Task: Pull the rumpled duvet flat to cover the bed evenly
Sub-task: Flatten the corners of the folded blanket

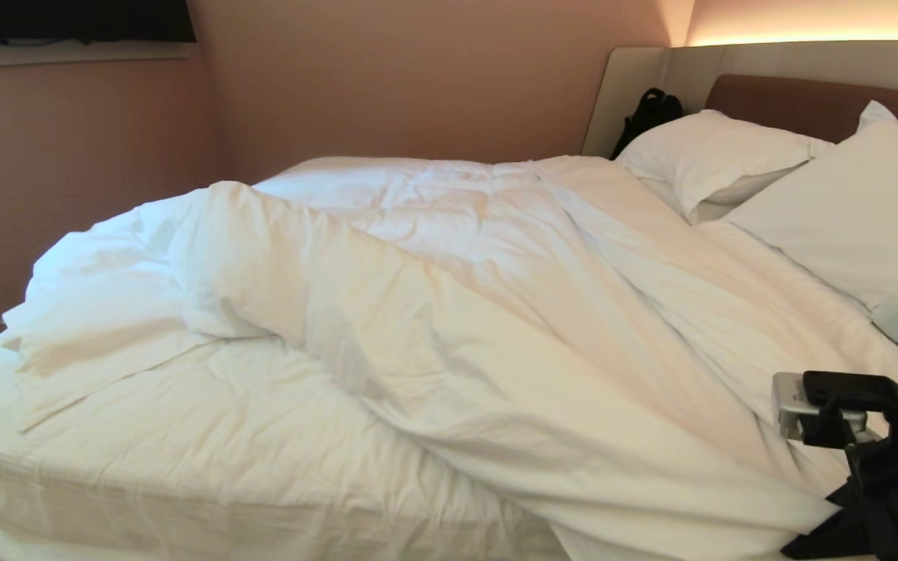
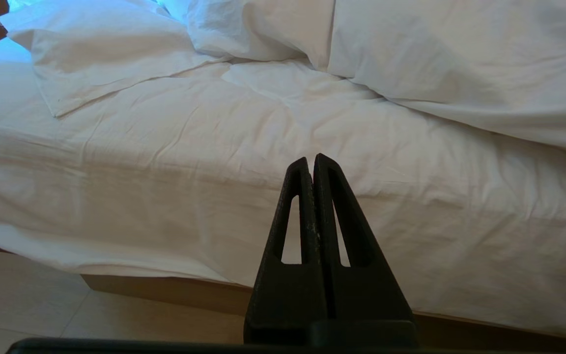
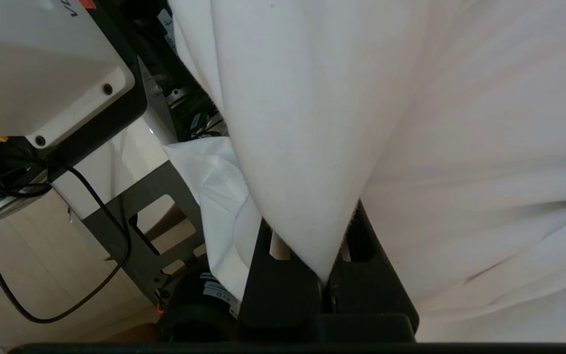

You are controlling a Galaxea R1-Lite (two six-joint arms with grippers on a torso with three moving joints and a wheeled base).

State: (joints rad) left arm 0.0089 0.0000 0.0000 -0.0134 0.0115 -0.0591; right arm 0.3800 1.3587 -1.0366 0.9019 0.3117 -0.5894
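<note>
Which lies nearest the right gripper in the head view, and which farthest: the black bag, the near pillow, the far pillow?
From the right gripper, low at the right edge:
1. Near pillow, right side.
2. Far pillow, by the headboard.
3. Black bag, far corner behind it.

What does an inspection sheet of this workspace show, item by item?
Surface: bed, near part of sheet bare.
Job's things: duvet rumpled, bunched diagonally, one edge folded back.
Clutter: black bag beside headboard; two pillows.
Grippers: left gripper shut, empty, off the bed's side; right gripper shut on duvet fabric.
Cables: black cable looping by robot's base.
Surroundings: pink wall, pale floor.
</note>
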